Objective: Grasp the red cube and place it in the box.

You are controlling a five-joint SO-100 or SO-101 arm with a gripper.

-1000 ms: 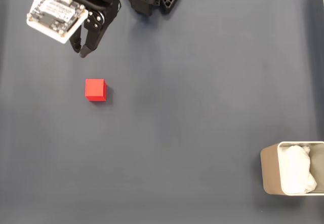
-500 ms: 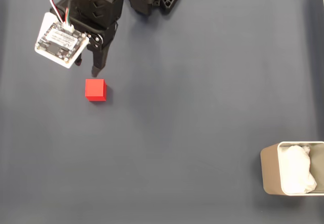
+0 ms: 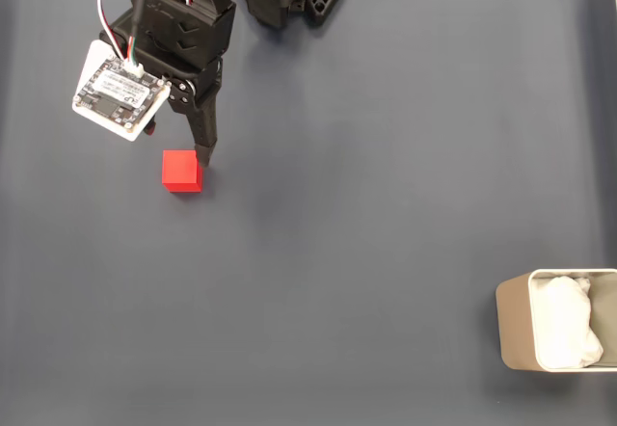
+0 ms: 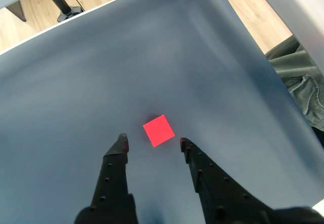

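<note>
In the box — white lining.

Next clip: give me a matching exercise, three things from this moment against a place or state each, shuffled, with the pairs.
Things:
1. red cube
2. box
3. gripper

Places or states:
A. lower right edge of the fixed view, white lining inside
B. open, fingers apart
C. on the dark mat, just ahead of the fingertips in the wrist view

Pairs: 1-C, 2-A, 3-B
</note>
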